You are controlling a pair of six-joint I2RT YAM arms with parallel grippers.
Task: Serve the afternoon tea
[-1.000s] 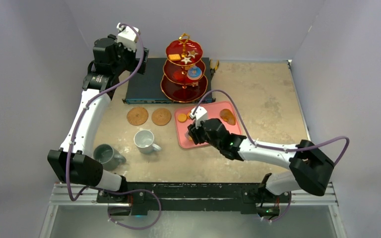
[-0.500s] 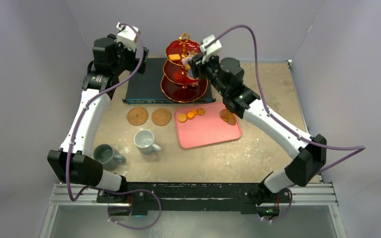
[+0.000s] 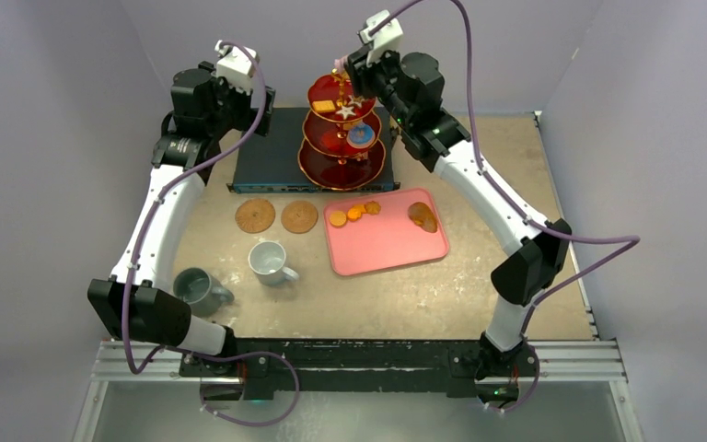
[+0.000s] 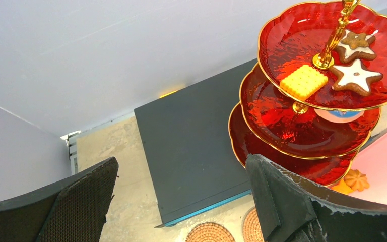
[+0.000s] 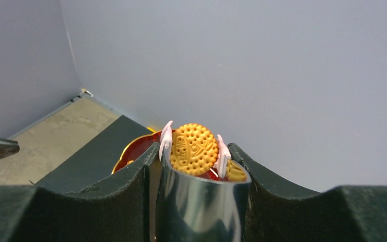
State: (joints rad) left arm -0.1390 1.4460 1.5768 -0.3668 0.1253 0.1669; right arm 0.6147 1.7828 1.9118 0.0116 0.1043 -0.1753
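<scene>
The right gripper [image 5: 195,169] was clenched on a pastry [image 5: 194,148], a round dotted biscuit standing in a shiny silver case. It hung high over the top tier of the red stand [image 3: 318,170], close to the gold handle [image 4: 340,27], at the far side of the table [image 3: 488,184]. That tier held a yellow square cracker [image 4: 306,80] and two star biscuits [image 4: 357,75]. The left gripper [image 4: 181,212] was released, its jaws wide apart with nothing between them, raised above the far left of the dark box [image 3: 267,152] on which the stand stood. Near of the stand lay the pink tray [image 3: 391,244], with three small orange pastries [image 3: 354,213] at its far left edge and a brown one [image 3: 421,216] on its right. Left of the tray lay two cork coasters [image 3: 255,215] side by side. The white mug [image 3: 267,261] stood near of them, and the grey mug [image 3: 198,288] further to the near left.
</scene>
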